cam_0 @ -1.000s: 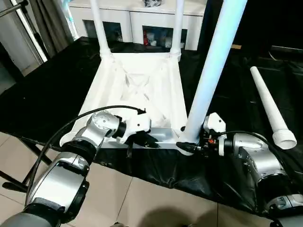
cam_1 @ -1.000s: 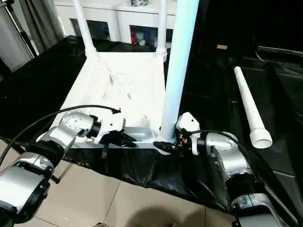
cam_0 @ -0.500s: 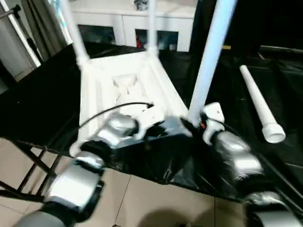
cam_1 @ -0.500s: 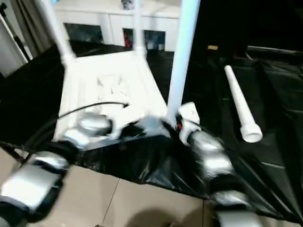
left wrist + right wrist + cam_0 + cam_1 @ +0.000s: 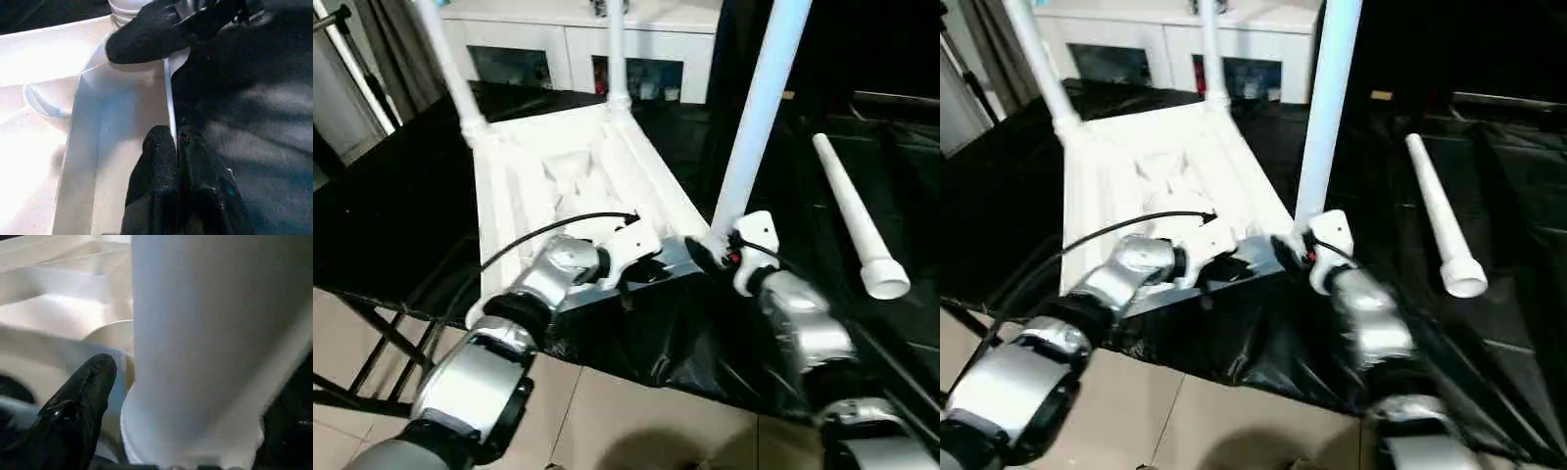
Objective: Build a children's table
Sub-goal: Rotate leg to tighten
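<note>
The children's table lies upside down on the black cloth. Its white ribbed tabletop is skewed, with the far end to the left. Two legs stand in the far corners. A third leg stands in the near right socket. My left gripper is shut on the tabletop's thin near rim. My right gripper is open around the foot of the third leg. One finger sits just off the leg. A loose leg lies on the cloth to the right.
A white cabinet with glass doors stands behind the table. The black cloth's front edge hangs over tiled floor. A metal stand rises at the far left, and folding table struts show below the cloth.
The tabletop has turned on the cloth: its far legs swung left and its near right corner moved away from me. Both arms went with it. The loose leg stayed put.
</note>
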Robot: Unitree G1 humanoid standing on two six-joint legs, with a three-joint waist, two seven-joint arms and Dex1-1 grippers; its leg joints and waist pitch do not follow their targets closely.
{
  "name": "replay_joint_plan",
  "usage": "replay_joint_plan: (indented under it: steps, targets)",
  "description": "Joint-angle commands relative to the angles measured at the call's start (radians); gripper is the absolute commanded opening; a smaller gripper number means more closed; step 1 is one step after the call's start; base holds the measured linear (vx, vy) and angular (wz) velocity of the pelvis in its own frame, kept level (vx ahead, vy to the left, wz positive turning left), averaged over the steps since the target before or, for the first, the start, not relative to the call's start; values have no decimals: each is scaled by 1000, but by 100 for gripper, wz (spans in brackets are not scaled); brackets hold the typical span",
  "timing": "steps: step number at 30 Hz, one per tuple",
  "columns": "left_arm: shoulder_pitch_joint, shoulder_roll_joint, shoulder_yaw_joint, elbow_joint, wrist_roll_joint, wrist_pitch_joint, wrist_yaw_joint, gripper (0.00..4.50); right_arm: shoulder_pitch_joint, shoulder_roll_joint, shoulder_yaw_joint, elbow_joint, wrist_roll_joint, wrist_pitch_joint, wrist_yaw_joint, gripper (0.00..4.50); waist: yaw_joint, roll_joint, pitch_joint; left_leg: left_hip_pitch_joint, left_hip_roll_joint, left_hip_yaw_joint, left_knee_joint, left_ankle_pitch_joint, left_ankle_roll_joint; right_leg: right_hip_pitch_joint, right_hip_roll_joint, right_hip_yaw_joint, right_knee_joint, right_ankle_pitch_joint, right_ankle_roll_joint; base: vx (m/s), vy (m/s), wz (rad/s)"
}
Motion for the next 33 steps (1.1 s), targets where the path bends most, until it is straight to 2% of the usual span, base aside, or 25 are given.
replay_joint_plan:
  steps: [1,2,3,4,7,9,15,22,26,28,31,33]
  targets:
    - [14,9,-21,-24,2,-45,-73,0,20,-20,42,-38,19,-19,114,390,3,-13,-77,2,16,2,-60,-174,142,63,-46,36,-53,-120,-271,0,0,0]
    - [17,23,-17,-24,-9,-50,-115,0,29,-46,44,-62,40,-6,194,390,11,-14,-76,3,19,4,-58,-169,156,64,-46,37,-49,-100,-276,0,0,0]
    - [17,23,-17,-24,-9,-50,-115,0,29,-46,44,-62,40,-6,194,390,13,-13,-76,4,20,4,-58,-169,158,63,-46,37,-49,-100,-278,0,0,0]
    - [17,42,-16,-19,-14,-61,-151,0,42,-85,58,-95,64,13,303,390,18,-13,-76,6,20,5,-58,-175,157,62,-46,37,-49,-106,-280,0,0,0]
    - [15,55,-14,-13,-16,-67,-175,0,52,-123,80,-121,77,31,400,390,29,-14,-74,10,23,6,-60,-197,145,61,-46,39,-52,-138,-275,0,0,0]
    - [13,70,-16,-14,-22,-76,-210,0,55,-148,95,-131,84,43,463,390,31,-17,-72,8,21,6,-61,-202,138,62,-48,39,-54,-158,-270,0,0,0]
    - [6,109,-27,-12,-27,-96,-302,0,39,-176,122,-124,87,61,563,337,32,-17,-72,8,21,5,-63,-202,121,61,-48,39,-55,-184,-264,0,0,0]
    - [1,124,-32,-5,-19,-106,-331,0,38,-168,130,-141,99,79,582,284,33,-13,-75,8,22,4,-61,-184,118,62,-48,39,-50,-146,-273,0,0,0]
    - [0,116,-23,-3,-20,-95,-304,0,53,-147,117,-148,107,81,550,278,33,-12,-76,8,21,4,-60,-179,118,63,-48,39,-48,-134,-275,0,0,0]
    - [-4,95,-11,1,-16,-70,-228,0,59,-112,87,-127,94,65,450,274,33,-12,-74,9,22,4,-62,-190,111,61,-48,39,-51,-152,-271,0,0,0]
    - [-15,66,-7,10,3,-36,-110,0,55,-69,56,-85,59,47,288,274,24,-12,-67,14,19,4,-67,-240,73,54,-49,38,-66,-278,-239,0,0,0]
    - [-23,17,9,14,4,9,3,0,50,-19,27,-46,25,38,106,274,16,-13,-64,16,16,2,-70,-264,50,53,-49,38,-74,-347,-215,0,0,0]
